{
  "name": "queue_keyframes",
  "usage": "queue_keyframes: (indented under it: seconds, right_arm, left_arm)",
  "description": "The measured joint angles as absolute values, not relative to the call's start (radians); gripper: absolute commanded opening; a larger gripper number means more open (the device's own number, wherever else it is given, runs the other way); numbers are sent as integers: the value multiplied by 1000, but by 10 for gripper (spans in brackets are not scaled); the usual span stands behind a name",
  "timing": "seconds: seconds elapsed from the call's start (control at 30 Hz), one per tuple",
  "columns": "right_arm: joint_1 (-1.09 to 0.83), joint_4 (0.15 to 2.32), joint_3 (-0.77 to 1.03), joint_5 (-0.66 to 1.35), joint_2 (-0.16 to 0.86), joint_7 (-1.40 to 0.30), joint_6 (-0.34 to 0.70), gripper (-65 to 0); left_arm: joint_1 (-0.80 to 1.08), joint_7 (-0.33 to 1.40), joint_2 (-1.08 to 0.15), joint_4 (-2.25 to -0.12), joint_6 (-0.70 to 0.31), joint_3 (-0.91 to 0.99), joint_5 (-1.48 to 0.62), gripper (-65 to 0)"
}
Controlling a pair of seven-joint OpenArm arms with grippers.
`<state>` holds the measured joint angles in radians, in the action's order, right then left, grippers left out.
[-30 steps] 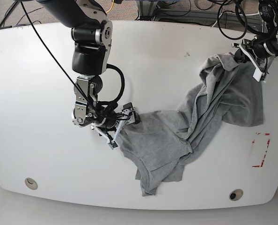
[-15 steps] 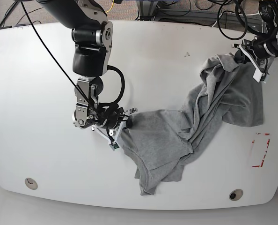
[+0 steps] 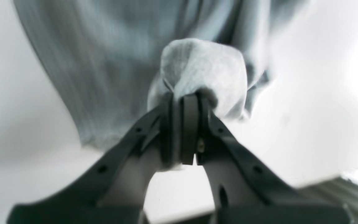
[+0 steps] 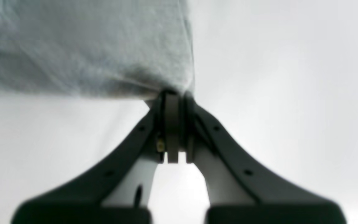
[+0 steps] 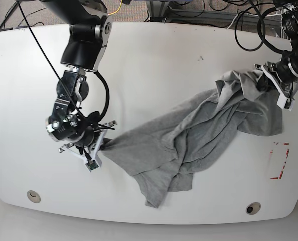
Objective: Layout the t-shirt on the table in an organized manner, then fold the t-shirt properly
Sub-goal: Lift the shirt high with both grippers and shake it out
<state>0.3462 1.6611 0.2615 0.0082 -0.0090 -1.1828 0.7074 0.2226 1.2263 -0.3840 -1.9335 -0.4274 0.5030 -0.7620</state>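
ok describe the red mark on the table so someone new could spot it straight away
Start from the big white table in the base view and go to the side where the left gripper holds the grey t-shirt. Just past the shirt's edge there is a red tape rectangle, the only coloured mark; the two round holes are grey.

Wrist views blur the t-shirt [image 3: 110, 71]; its lettering stays unseen

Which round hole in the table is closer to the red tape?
The round hole near the table's front edge on the base view's right, just below and left of the red tape. The other hole sits far off at the left.
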Motion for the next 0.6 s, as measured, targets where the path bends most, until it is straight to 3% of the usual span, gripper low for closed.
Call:
queue_keyframes:
  seconds: [0.3, 0.6]
  right_arm:
    - [320, 1951, 355, 9, 87, -1333, 699, -650]
    - [341, 1958, 508, 94, 239, -1360, 699, -650]
  left_arm:
    - [15, 1235, -388, -1979, -428, 506, -764, -650]
    - [-233, 1238, -386, -1982, -430, 509, -876, -649]
